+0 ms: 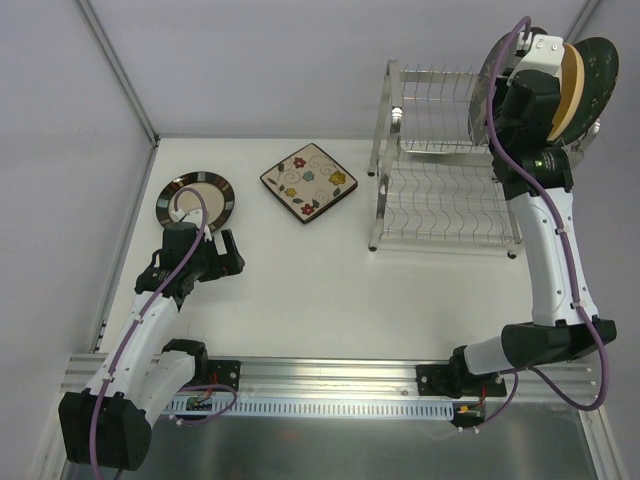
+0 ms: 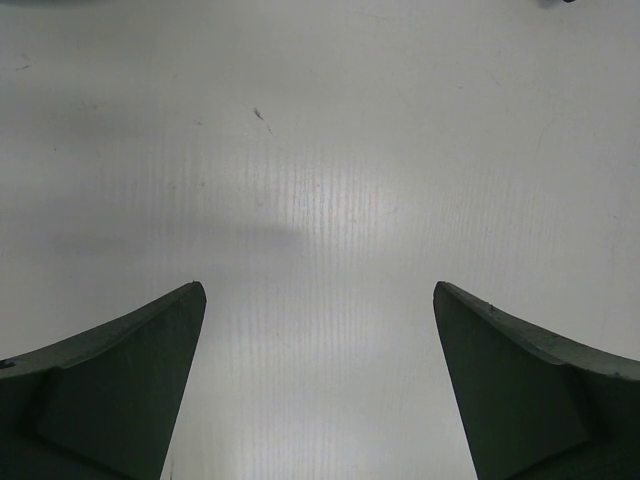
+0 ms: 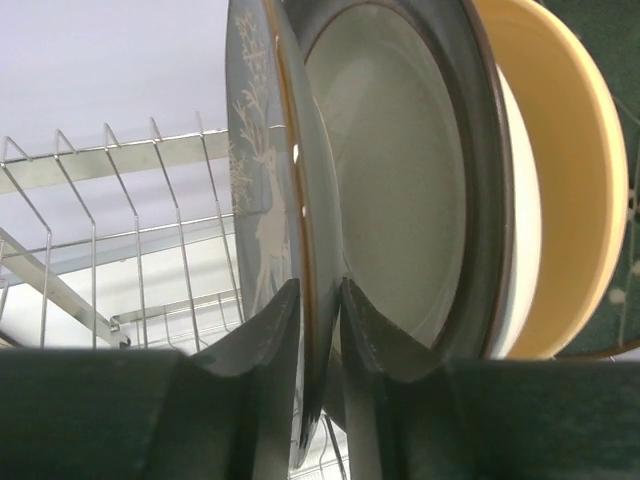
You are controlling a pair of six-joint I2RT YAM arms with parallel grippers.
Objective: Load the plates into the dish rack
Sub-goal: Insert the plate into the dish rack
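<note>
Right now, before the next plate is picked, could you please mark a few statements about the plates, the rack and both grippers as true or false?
1. The left gripper is open and holds nothing. True.
2. The square floral plate stands in the dish rack. False: it lies flat on the table, left of the rack.
3. The right gripper has one finger on each side of the rim of the deer-patterned plate. True.
4. The round brown-rimmed plate lies on top of the square floral plate. False: the two lie apart on the table.

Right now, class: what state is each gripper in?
Left gripper: open, empty.
Right gripper: jaws astride the rim of the deer plate; grip cannot be told.
</note>
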